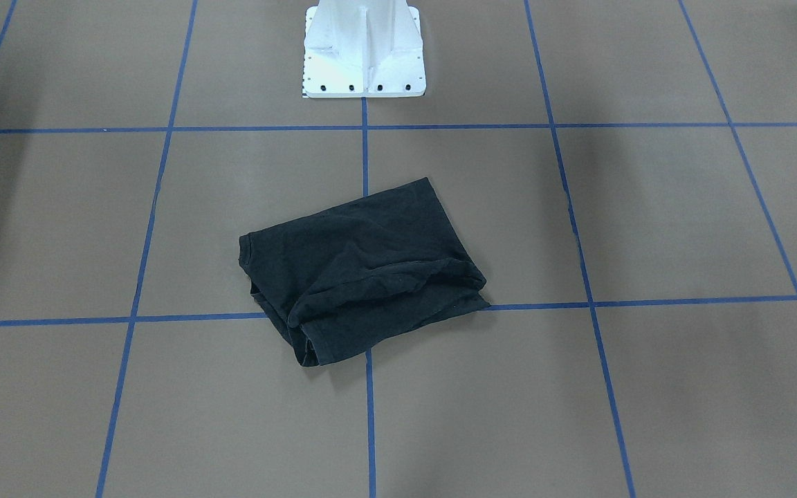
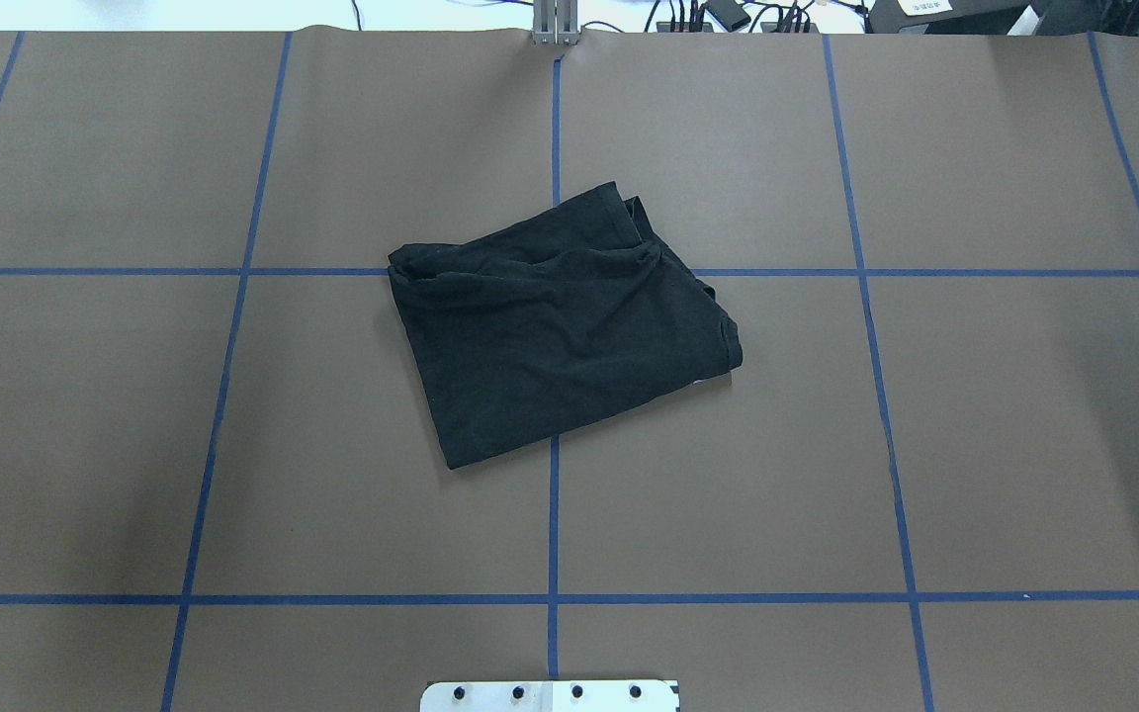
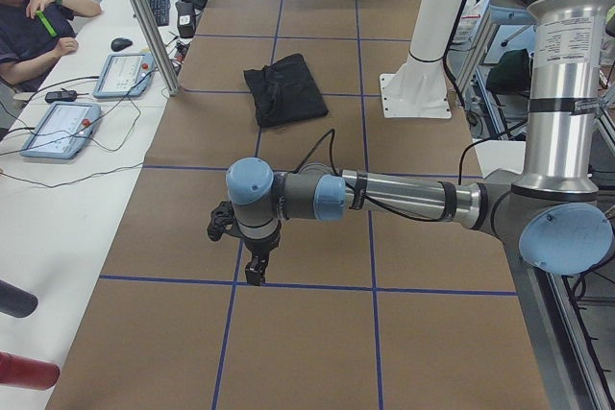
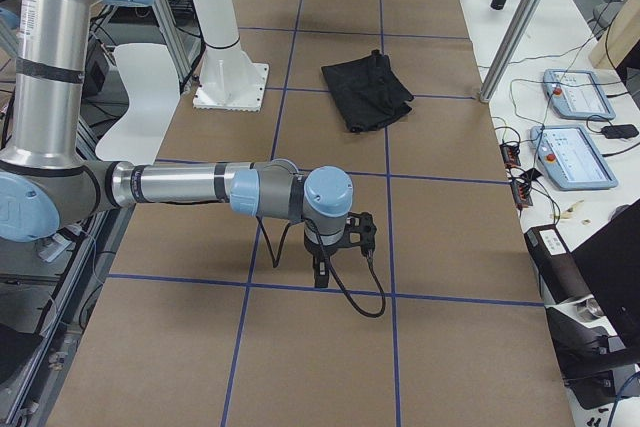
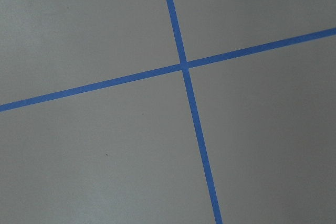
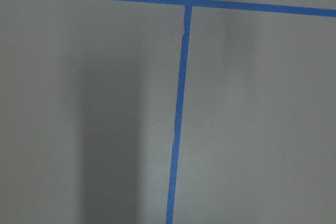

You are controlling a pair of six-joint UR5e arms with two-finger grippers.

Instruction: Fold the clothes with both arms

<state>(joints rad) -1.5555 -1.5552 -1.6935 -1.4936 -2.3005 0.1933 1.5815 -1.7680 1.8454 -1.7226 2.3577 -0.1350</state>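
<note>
The clothes are one black T-shirt [image 1: 364, 270] folded into a rumpled, skewed rectangle at the table's centre, also seen in the overhead view [image 2: 560, 336] and both side views [image 3: 283, 88] [image 4: 367, 90]. No logo shows. Neither arm touches it. The left arm [image 3: 384, 199] reaches over the table's left end, far from the shirt, its gripper [image 3: 255, 276] pointing down. The right arm [image 4: 190, 185] mirrors this at the right end, gripper [image 4: 320, 277] pointing down. I cannot tell whether either gripper is open or shut. Both wrist views show only brown table and blue tape.
The white pedestal base [image 1: 364, 55] stands behind the shirt. Blue tape lines [image 2: 553, 514] grid the brown table. Side benches hold teach pendants [image 3: 60, 129] [image 4: 570, 157], cables and a seated person [image 3: 29, 26]. Metal posts [image 3: 144, 16] [image 4: 520, 22] rise at the table's far edge.
</note>
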